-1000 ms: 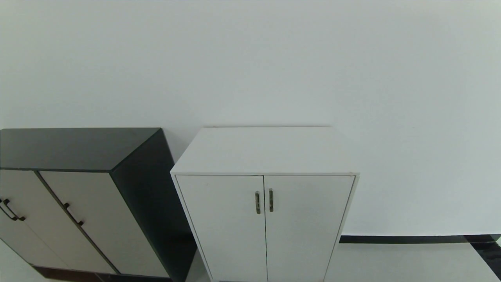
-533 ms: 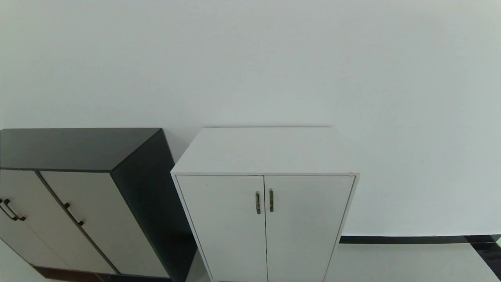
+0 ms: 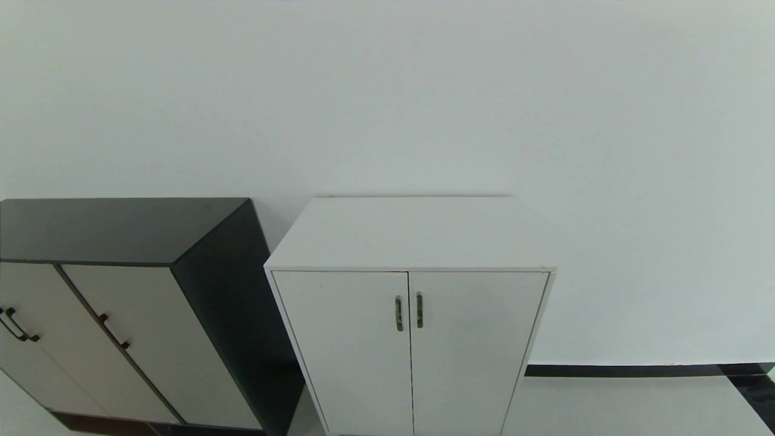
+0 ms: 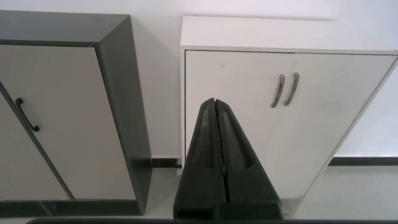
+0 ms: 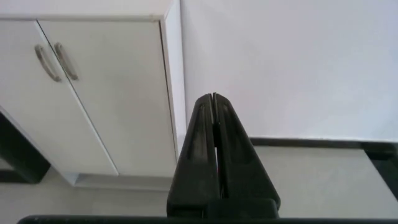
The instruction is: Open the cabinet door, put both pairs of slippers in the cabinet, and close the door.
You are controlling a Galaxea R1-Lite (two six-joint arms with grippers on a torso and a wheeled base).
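2 doors of white cabinet shut; 2 metal handles side by side at centre seam. White cabinet against wall, just beside black cabinet on robot's left. Left gripper: jaws pressed together, empty, facing white cabinet, well apart from it. Right gripper: jaws closed, empty, off cabinet's right edge, above floor.

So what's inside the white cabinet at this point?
Cannot tell: the white cabinet has both doors shut, handles side by side at the middle seam, so its interior is fully covered.
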